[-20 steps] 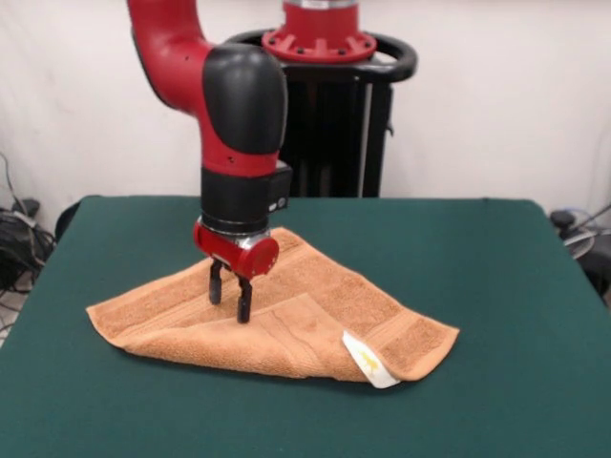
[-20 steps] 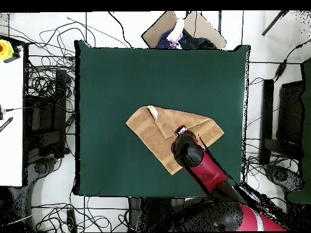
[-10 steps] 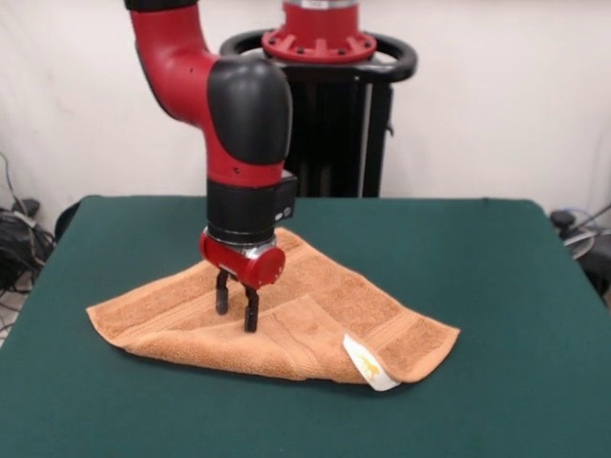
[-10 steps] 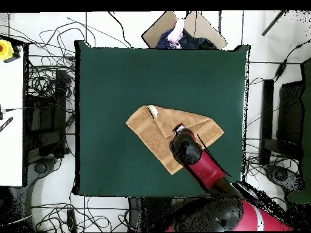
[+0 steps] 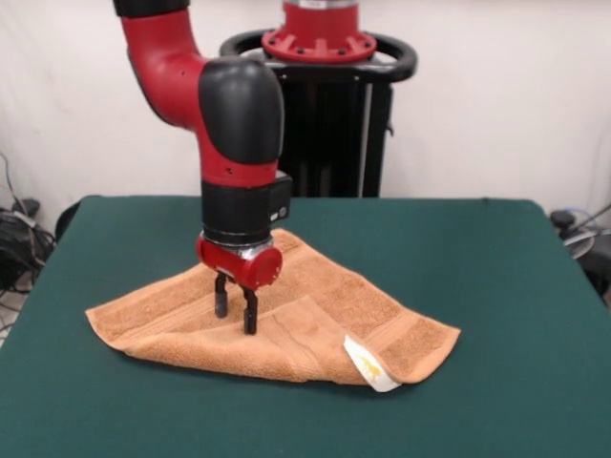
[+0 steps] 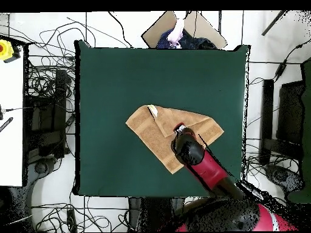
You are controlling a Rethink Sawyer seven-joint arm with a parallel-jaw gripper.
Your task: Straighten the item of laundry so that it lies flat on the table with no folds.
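A dark green table fills most of the front view, its felt-like cover smooth and bare except for one orange-tan towel lying left of centre in the lower half of the frame. The towel is not flat: one layer is folded diagonally over another, so it forms a rough triangle with a corner pointing right and another pointing left. A small white care label sticks out at the folded edge near the lower middle.

The red and black arm comes down from the upper left of the frame, and its gripper stands upright over the left-centre part of the towel. The two dark fingers are fully open, tips at or just touching the cloth; nothing is held between them.

Behind the table a white wall covers the top of the frame, with the black pedestal at upper centre and cables at the left edge.

In the overhead view the towel sits slightly below the centre of the table, the arm covering its lower right part. Tangled cables lie on the pale floor to the left, a white bench lines the left edge, and a cardboard sheet shows at the top centre.
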